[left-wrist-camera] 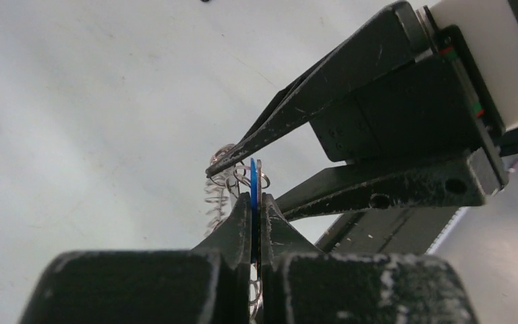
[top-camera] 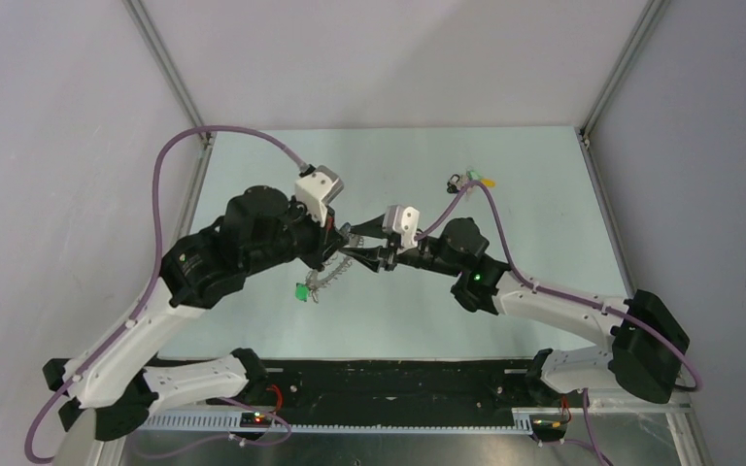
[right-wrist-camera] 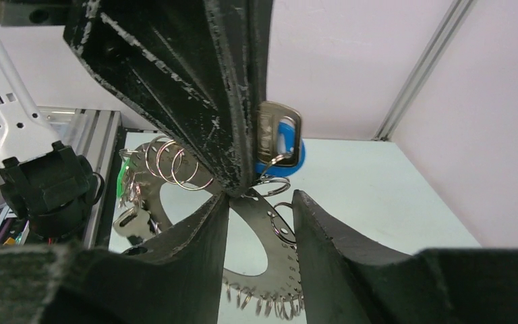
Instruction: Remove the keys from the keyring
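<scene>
Two robot grippers meet above a pale table [top-camera: 505,165]. The left gripper [left-wrist-camera: 255,202] has its fingers pinched tight on a blue-headed key [right-wrist-camera: 283,145], edge-on between the pads. From that key hangs the keyring [right-wrist-camera: 278,270], a thin flat silver band fringed with small split rings [right-wrist-camera: 175,162] and keys. It dangles below the left fingertips and passes through the gap of the right gripper [right-wrist-camera: 262,202], whose fingers are spread apart and clamp nothing.

The metal looks light, stiff and slippery, and the hanging ring would likely swing. The flat band is probably the steadiest place to take hold. The crowded split rings and the left fingertips just above leave little room. A green-headed key [top-camera: 301,291] hangs on the ring's far side. Loose keys [top-camera: 473,179] lie well apart.
</scene>
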Robot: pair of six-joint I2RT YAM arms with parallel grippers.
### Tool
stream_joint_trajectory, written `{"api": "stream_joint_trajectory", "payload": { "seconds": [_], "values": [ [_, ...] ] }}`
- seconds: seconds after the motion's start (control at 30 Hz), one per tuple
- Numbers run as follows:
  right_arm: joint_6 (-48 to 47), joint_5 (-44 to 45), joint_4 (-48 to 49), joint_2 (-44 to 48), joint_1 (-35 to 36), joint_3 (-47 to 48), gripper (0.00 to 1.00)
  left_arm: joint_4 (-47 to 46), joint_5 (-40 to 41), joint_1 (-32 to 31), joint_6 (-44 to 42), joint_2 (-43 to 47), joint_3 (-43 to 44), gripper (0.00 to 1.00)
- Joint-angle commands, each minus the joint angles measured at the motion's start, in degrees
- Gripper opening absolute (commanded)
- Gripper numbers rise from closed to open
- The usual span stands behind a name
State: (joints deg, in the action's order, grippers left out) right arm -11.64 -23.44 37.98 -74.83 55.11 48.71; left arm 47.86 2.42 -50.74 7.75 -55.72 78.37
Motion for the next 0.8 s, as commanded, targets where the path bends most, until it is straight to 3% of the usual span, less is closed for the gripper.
{"api": "stream_joint_trajectory", "payload": {
  "seconds": [0.0, 0.5, 0.77],
  "values": [
    [-1.6, -0.8, 1.1, 2.6, 0.6, -0.8, 0.45, 3.6, -4.2, -0.4, 8.7, -3.4, 7.4, 0.00],
    [-4.7, 5.4, -5.9, 14.0, 0.2, -8.6, 0.52, 8.1, -15.7, 7.5, 24.7, -8.6, 11.3, 0.00],
    [-3.2, 7.5, -6.2, 17.3, -0.1, -10.9, 0.54, 8.0, -17.2, 9.3, 30.9, -11.3, 11.8, 0.00]
  ]
}}
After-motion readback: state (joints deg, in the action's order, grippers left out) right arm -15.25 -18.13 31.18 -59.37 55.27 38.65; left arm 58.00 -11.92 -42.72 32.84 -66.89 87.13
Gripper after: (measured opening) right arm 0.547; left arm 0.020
